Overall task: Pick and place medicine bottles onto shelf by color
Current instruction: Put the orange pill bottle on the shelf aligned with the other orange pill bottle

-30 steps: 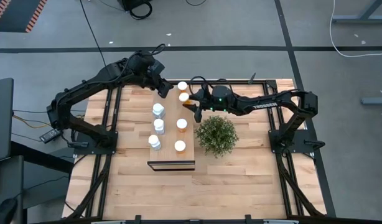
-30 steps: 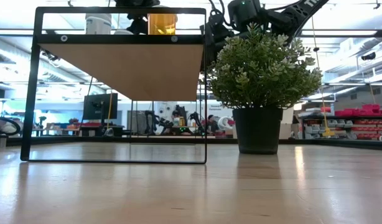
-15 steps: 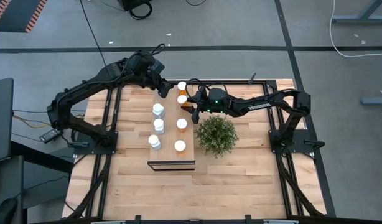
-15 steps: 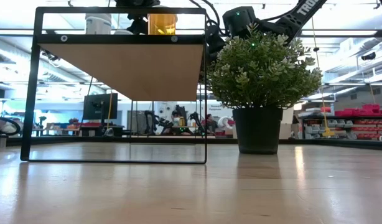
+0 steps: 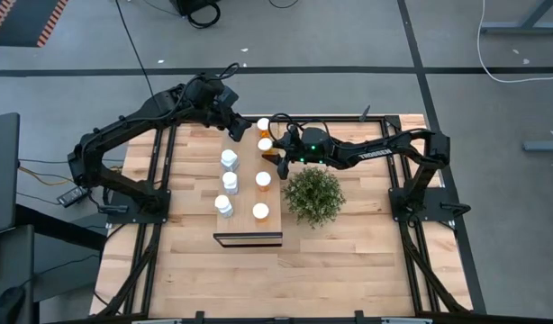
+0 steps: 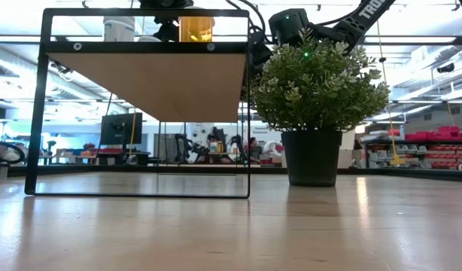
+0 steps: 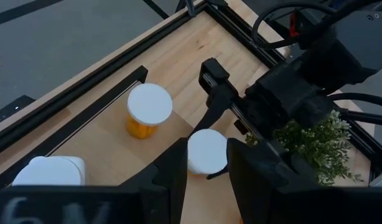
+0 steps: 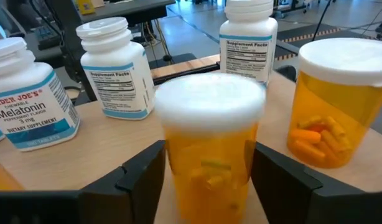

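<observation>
The light-wood shelf [image 5: 245, 225] stands mid-table. On it are three white medicine bottles [image 5: 229, 181] in the left row and several orange ones [image 5: 263, 181] in the right row. My right gripper [image 8: 206, 180] reaches in from the right at the shelf's far end. It is opening around an orange bottle [image 8: 209, 146], the second from the far end [image 5: 266, 144]. My left gripper [image 5: 236, 130] hovers above the shelf's far end, slightly open and holding nothing. In its wrist view that same bottle's white cap [image 7: 208, 151] shows below its fingers. My right gripper has the orange bottle's body [image 8: 178, 168] between its two fingers, below the white cap. The fingers [image 8: 144, 171] come nearly level from the table's right side, one on each side of the bottle. The bottle stands upright; the picture's edge cuts off its foot.
A bushy potted plant [image 5: 313, 195] stands right beside the shelf, just on the near side of my right arm. Another orange bottle [image 8: 337, 99] stands close beside the one between my right gripper's fingers, at the shelf's far end. Bare tabletop lies toward the near edge [image 5: 285, 279].
My right gripper has sunk and gone a little toward the table's left with the orange bottle, bringing it down onto the shelf's far end, still upright. Over the last half second it has kept still.
</observation>
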### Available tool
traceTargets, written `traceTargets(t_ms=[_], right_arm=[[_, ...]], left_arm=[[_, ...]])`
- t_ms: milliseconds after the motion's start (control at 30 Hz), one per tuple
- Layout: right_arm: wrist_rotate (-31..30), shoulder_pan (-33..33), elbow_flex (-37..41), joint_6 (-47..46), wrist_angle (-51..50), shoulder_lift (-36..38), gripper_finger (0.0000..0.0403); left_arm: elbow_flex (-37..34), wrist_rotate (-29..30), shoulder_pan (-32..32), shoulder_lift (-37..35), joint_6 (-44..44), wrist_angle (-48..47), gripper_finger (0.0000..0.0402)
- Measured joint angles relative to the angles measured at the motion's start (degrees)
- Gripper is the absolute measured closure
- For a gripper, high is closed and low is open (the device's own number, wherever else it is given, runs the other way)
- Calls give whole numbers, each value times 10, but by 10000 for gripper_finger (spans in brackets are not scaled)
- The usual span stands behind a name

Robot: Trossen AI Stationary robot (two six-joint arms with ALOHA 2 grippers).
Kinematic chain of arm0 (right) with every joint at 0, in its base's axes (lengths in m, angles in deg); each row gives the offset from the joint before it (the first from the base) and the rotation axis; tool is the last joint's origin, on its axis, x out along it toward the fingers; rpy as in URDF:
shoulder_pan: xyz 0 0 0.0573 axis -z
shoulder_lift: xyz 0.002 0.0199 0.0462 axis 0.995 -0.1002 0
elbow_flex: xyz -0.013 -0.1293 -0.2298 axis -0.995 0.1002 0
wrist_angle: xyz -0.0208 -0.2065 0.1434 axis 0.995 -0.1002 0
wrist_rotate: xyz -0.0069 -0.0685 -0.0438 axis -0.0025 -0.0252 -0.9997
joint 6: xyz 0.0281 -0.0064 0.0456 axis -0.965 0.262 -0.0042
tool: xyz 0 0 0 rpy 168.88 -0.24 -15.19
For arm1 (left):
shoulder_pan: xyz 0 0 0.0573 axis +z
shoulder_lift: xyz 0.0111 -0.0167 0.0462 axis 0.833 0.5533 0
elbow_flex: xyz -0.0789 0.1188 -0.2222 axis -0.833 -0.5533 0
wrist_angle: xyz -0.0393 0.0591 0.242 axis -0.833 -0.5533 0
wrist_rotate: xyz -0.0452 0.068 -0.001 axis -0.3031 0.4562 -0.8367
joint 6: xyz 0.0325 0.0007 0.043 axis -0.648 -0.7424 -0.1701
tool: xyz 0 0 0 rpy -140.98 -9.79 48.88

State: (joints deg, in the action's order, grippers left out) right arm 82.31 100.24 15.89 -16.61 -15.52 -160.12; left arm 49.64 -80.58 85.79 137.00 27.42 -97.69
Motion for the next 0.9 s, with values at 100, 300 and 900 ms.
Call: traceTargets(t_ms=[100,300,900], right_arm=[[0,0,0,-2,-1,0,155],[0,0,0,-7,-1,0,124],[50,-1,-2,-22,-17,16,125]], left_arm=[[0,0,0,0,0,0,281],[0,0,0,0,0,0,279],[0,0,0,0,0,-2,279]])
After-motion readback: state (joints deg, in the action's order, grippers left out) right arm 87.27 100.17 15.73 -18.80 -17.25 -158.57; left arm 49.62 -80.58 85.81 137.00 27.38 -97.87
